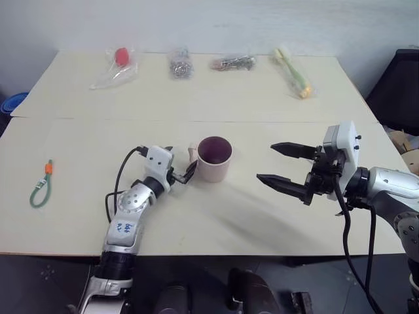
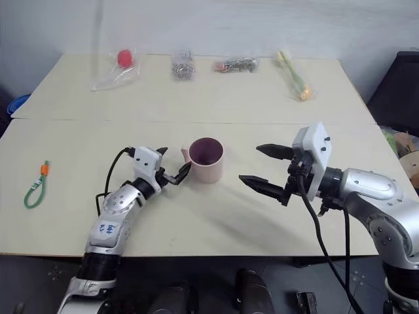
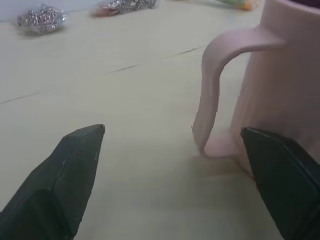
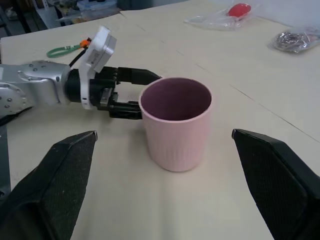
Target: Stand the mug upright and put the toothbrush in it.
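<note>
One mug (image 1: 214, 159), pale pink with a dark maroon inside, stands upright near the middle of a cream table (image 1: 262, 98), its mouth facing up and its long axis vertical. Its handle (image 3: 220, 90) sticks out sideways toward the robot's left. The left gripper (image 1: 182, 175) sits just beside that handle, low over the table, its two black fingers spread apart with the handle near the gap between them; they grip nothing. On the mug's other side, a little way off, the right gripper (image 1: 283, 167) hovers with its jaws wide open and empty, pointing at the mug. The first half of the task looks done, since the mug is already on its base. The toothbrush cannot be picked out with certainty in these views. Well beyond the mug, along the far edge of the table, lie four clear bags: one with a red item (image 1: 121, 55), two with metal bits (image 1: 179, 65) and (image 1: 233, 63), and one with a green-and-yellow stick (image 1: 292, 72), which is not the brush. Far to the mug's left lies a green loop with an orange clip (image 1: 42, 190). The main risk now is a knock: a left finger so near the handle could catch it while moving off and tip or spin the mug.
</note>
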`<state>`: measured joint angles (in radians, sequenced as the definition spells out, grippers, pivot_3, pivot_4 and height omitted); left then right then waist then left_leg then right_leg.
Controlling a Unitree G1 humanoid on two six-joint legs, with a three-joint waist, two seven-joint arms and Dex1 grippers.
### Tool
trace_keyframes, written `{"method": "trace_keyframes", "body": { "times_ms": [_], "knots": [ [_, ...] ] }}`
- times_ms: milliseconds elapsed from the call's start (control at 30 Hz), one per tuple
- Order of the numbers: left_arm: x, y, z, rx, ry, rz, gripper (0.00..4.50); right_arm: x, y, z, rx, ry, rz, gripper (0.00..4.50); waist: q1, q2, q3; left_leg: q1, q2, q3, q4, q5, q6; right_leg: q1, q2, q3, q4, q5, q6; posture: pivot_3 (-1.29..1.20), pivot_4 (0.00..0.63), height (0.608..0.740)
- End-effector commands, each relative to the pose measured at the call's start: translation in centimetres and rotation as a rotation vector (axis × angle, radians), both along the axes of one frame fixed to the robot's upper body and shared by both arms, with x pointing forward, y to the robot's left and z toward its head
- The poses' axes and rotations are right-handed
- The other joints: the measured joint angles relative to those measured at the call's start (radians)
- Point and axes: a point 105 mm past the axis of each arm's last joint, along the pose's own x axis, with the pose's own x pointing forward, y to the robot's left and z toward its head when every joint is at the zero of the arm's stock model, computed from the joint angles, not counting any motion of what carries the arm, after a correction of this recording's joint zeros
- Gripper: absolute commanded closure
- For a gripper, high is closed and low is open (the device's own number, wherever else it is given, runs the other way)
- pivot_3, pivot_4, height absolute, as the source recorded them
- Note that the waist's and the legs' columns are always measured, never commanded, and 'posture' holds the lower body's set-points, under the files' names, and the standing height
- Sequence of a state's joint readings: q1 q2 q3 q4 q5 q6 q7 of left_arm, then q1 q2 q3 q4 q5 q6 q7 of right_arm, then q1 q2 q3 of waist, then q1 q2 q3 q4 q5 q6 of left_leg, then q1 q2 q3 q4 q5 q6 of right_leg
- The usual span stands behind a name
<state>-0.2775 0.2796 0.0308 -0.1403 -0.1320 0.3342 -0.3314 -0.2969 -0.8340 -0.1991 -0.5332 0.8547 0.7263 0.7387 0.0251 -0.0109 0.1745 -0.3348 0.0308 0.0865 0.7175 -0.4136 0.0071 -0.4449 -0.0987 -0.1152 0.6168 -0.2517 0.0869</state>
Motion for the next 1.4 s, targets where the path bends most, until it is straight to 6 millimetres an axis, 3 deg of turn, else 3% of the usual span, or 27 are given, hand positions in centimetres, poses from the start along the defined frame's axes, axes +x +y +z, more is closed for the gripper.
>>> {"method": "trace_keyframes", "body": {
  "times_ms": [33, 133, 233, 300, 367, 467, 633, 833, 933, 1267, 1300, 1400],
  "knots": [
    [-2.5, 2.0, 3.3, -0.042, 0.011, -0.085, 0.01, 0.4, -1.1, 0.3, -0.016, -0.026, -0.057, 0.0, -0.001, 0.0, 0.0, 0.0, 0.0, 0.0, 0.0, 0.0, 0.0, 0.0, 0.0, 0.0, 0.0, 0.0, 0.0, 0.0, 0.15, 0.74],
    [-5.0, 3.5, 6.3, -0.095, 0.116, -0.263, 0.01, 1.7, -3.1, -0.2, -0.057, 0.002, -0.162, 0.0, -0.003, 0.001, 0.001, 0.0, 0.001, -0.004, 0.0, 0.0, 0.0, 0.0, 0.0, 0.001, 0.001, 0.0, -0.001, 0.0, 0.15, 0.74],
    [-7.8, 5.0, 11.4, -0.117, 0.205, -0.5, 0.01, 3.6, -6.1, -1.5, -0.146, 0.048, -0.308, 0.0, 0.001, 0.001, 0.001, -0.001, 0.0, -0.009, 0.001, 0.0, 0.0, 0.0, 0.0, 0.0, 0.0, -0.001, -0.001, 0.0, 0.15, 0.74],
    [-9.6, 4.7, 14.7, -0.085, 0.209, -0.657, 0.01, 5.7, -8.7, -2.4, -0.204, 0.09, -0.455, 0.0, 0.001, 0.002, 0.001, -0.002, -0.001, -0.01, 0.002, 0.0, 0.0, 0.0, 0.0, -0.001, 0.0, -0.001, -0.001, 0.0, 0.15, 0.74],
    [-10.8, 3.9, 16.5, -0.033, 0.217, -0.77, 0.01, 7.6, -11.1, -3.1, -0.257, 0.124, -0.586, 0.0, -0.005, 0.003, 0.001, 0.0, -0.003, -0.009, 0.001, 0.0, 0.001, 0.001, -0.001, 0.001, -0.001, -0.001, -0.001, 0.0, 0.15, 0.74],
    [-12.0, 2.1, 16.6, 0.104, 0.234, -0.905, 0.01, 9.9, -13.4, -4.5, -0.306, 0.201, -0.689, 0.0, -0.011, 0.01, 0.002, 0.001, -0.006, -0.006, -0.002, 0.0, 0.001, 0.001, 0.0, 0.001, -0.003, 0.0, -0.001, 0.0, 0.15, 0.74],
    [-11.8, 0.3, 16.5, 0.193, 0.207, -0.995, 0.01, 11.3, -14.7, -5.9, -0.329, 0.307, -0.717, 0.0, -0.026, 0.012, 0.003, -0.001, -0.002, 0.0, -0.004, 0.001, -0.003, -0.001, 0.005, 0.0, -0.004, -0.001, -0.002, 0.0, 0.15, 0.74],
    [-11.3, -0.4, 16.9, 0.234, 0.169, -1.018, 0.01, 11.4, -14.3, -7.2, -0.306, 0.422, -0.651, 0.0, -0.033, 0.012, 0.003, -0.001, -0.002, 0.002, -0.004, 0.001, -0.003, -0.001, 0.005, 0.001, -0.004, -0.001, -0.001, 0.0, 0.15, 0.74],
    [-11.0, -0.3, 16.9, 0.23, 0.159, -1.004, 0.0, 11.6, -14.0, -7.7, -0.292, 0.439, -0.633, 0.58, -0.033, 0.012, 0.003, -0.001, -0.002, 0.002, -0.003, 0.001, -0.003, -0.001, 0.005, 0.001, -0.004, -0.001, -0.001, 0.0, 0.15, 0.74],
    [-10.4, 0.1, 17.0, 0.221, 0.142, -0.967, 0.0, 11.9, -13.5, -7.6, -0.249, 0.442, -0.616, 4.12, -0.031, 0.012, 0.003, -0.001, -0.002, 0.002, -0.002, 0.001, -0.003, -0.001, 0.005, 0.002, -0.004, -0.001, -0.001, 0.0, 0.15, 0.74],
    [-10.2, 0.3, 17.0, 0.213, 0.144, -0.95, 0.0, 12.1, -12.7, -7.1, -0.236, 0.402, -0.59, 4.42, -0.032, 0.012, 0.003, -0.001, -0.002, 0.002, -0.002, 0.001, -0.003, -0.001, 0.005, 0.002, -0.003, -0.001, -0.001, 0.0, 0.15, 0.74],
    [-9.9, 1.7, 16.9, 0.175, 0.151, -0.876, 0.0, 13.1, -7.9, -3.5, -0.074, 0.255, -0.471, 4.41, -0.043, 0.012, 0.003, 0.0, -0.002, 0.002, -0.003, 0.001, -0.003, -0.001, 0.005, 0.002, -0.003, -0.001, -0.001, 0.0, 0.15, 0.74]
  ]
}}
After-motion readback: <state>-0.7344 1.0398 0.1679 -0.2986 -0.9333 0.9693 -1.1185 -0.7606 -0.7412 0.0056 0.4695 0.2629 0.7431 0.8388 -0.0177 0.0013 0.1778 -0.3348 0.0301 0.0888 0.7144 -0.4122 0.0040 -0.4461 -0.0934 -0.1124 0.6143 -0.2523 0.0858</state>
